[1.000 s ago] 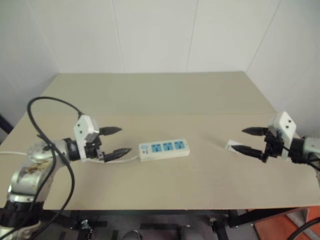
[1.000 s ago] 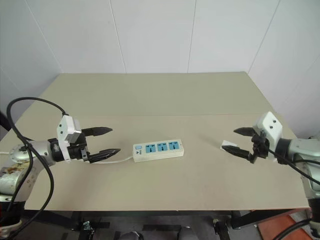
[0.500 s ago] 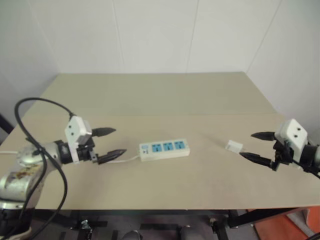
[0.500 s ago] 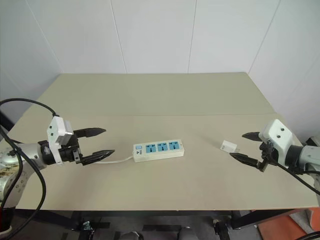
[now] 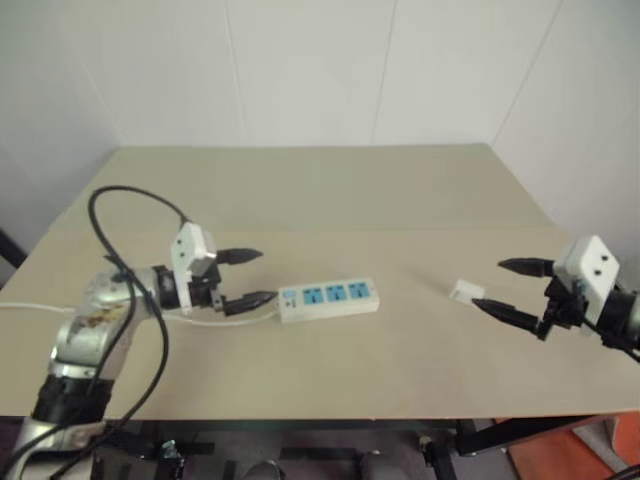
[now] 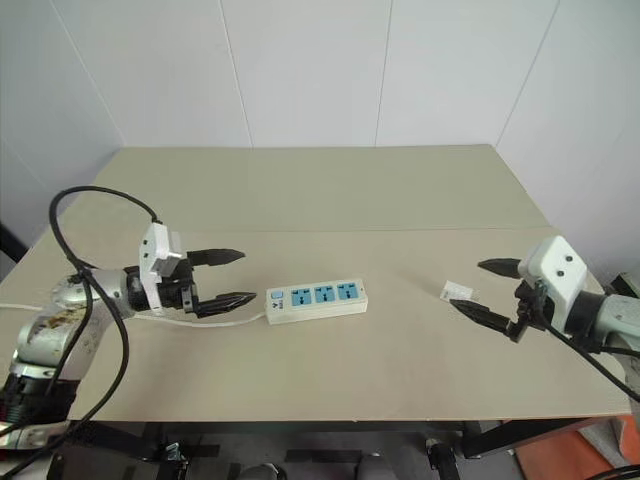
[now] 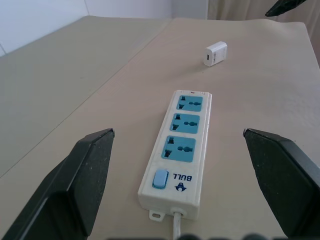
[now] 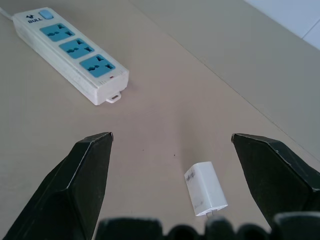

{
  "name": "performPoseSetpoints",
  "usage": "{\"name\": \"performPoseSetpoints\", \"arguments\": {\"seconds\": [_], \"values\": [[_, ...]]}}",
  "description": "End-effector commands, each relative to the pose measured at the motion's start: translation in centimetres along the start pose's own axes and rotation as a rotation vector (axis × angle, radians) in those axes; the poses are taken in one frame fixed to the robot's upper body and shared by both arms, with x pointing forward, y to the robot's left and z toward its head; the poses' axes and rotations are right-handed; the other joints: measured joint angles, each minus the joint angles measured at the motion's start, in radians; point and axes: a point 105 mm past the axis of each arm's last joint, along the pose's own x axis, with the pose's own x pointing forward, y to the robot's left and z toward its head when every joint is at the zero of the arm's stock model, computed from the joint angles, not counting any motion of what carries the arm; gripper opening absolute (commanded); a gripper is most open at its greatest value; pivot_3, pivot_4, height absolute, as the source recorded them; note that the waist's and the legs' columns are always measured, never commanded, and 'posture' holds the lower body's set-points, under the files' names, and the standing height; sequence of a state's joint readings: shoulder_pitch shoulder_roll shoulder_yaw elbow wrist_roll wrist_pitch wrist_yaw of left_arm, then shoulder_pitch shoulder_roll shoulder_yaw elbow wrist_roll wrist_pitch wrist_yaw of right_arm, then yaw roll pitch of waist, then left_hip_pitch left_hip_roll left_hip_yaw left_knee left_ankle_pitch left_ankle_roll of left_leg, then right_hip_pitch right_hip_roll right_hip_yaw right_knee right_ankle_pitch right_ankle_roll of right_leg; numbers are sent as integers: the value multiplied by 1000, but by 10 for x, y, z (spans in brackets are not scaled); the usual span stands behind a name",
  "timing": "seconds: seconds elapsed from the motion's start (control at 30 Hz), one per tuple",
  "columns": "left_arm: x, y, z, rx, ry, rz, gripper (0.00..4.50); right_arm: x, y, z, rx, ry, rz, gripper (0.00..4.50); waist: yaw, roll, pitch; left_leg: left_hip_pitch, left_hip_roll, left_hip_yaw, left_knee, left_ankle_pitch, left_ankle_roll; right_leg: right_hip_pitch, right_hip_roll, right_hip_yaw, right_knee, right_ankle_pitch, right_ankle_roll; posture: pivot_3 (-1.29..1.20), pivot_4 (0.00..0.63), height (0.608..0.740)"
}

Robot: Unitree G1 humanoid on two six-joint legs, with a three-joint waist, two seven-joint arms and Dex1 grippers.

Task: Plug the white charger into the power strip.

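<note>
You had one white charger lying on its side on the tan table, toward the right half, loose and plugged into nothing. A small grey marking sat on one of its faces in the right wrist view, too small to read. It lay well apart from the power strip, with bare tabletop between them.

You had one power strip, flat near the middle of the table, long axis running left to right. It carried three blue socket faces in a row, all three unoccupied. At its left end sat one blue switch, and beside that the word "BULL" printed in dark letters next to a small logo. One thin white cord left that same end and trailed off toward the left edge of the table.

Your right gripper hung just beside the charger, on its right, with both black fingers spread wide and nothing between them. In the right wrist view the charger lay on the table between the two spread fingers, touching neither.

Your left gripper sat just left of the strip's switch end, pointing along it, likewise released and holding nothing; the lower finger tip was well above the cord. From the left wrist view the strip ran straight ahead between the two open fingers, with the charger beyond it.
</note>
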State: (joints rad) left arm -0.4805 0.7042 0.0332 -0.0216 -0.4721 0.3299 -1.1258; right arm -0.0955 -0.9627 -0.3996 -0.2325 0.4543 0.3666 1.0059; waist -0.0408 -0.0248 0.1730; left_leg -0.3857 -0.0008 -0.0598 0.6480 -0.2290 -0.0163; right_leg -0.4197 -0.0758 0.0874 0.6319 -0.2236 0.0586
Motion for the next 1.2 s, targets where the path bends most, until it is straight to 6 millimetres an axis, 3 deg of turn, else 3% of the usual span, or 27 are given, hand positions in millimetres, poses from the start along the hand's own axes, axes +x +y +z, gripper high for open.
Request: {"name": "performPoseSetpoints", "arguments": {"seconds": [0.03, 0.27, 0.5, 1.2], "values": [[12, 6, 0, 56, -7, -42, 4500, -2, -2, 15, -27, -51, -22, 4442, 0, 0, 0, 0, 0, 0, 0, 0, 0, 0, 0, 0, 0, 0, 0, 0, 150, 740], [39, 19, -20, 49, -46, -85, 4500, 2, 0, 22, -32, -78, -3, 4442, 2, 0, 0, -2, 0, 0, 1, 0, 0, -1, 0, 0, 0, 0, 0, 0, 150, 740], [62, 3, -40, 78, -46, -184, 4500, -1, 7, 25, -25, -90, 12, 4442, 2, 0, 0, -2, 0, 0, 2, -1, 1, -1, 0, 0, 0, 0, 0, 0, 150, 740], [65, 7, -87, 25, 61, -137, 4500, -7, 15, 34, -10, -110, 23, 4442, 3, -1, -1, -2, 0, -1, 3, -1, 1, 0, 0, -1, 0, 0, 1, 0, 150, 740]]}}
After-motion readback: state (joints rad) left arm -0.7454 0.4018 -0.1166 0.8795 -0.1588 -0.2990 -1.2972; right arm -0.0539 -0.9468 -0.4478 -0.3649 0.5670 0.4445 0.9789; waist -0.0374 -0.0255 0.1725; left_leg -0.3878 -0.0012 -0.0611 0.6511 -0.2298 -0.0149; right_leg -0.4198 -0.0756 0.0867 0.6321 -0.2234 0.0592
